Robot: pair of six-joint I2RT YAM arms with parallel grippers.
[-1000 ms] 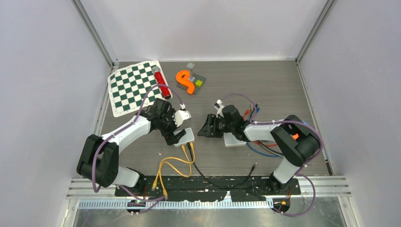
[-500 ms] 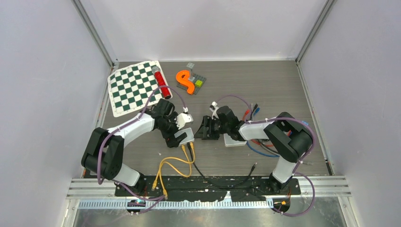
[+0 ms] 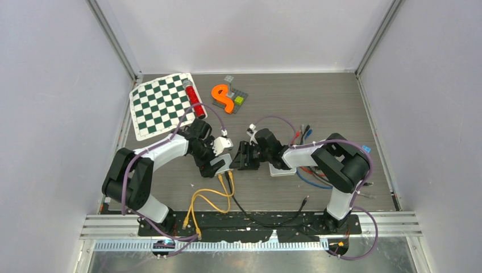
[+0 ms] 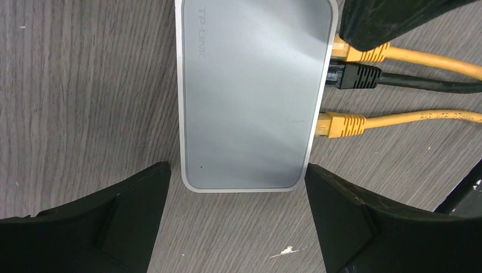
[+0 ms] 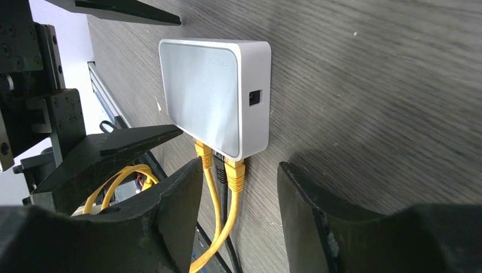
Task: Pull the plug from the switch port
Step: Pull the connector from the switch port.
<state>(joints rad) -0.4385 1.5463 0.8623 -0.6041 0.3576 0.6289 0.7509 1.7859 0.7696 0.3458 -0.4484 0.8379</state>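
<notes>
The switch [image 3: 223, 163] is a flat grey-white box lying on the table, also seen from the left wrist [image 4: 253, 96] and the right wrist [image 5: 207, 91]. Three plugs sit in its near side: a yellow plug [image 4: 341, 124], a black plug [image 4: 355, 75] and another yellow plug [image 4: 364, 53]. My left gripper [image 4: 236, 222] is open, its fingers [image 4: 125, 210] standing either side of the switch's end, apart from it. My right gripper [image 5: 241, 216] is open, with the yellow plug [image 5: 236, 173] and its cables just ahead between the fingers, untouched. A right finger [image 4: 392, 20] overhangs the plugs.
A chessboard mat [image 3: 159, 105], a red cylinder [image 3: 193, 99] and an orange S-shaped piece [image 3: 223, 98] lie at the back left. A second white box [image 3: 281, 169] with red and blue cables [image 3: 310, 173] sits under the right arm. Yellow cables [image 3: 207, 199] loop to the near rail.
The right gripper has moved left up to the switch's plug side. The left gripper has shifted slightly along the switch and its jaws have narrowed a little.
</notes>
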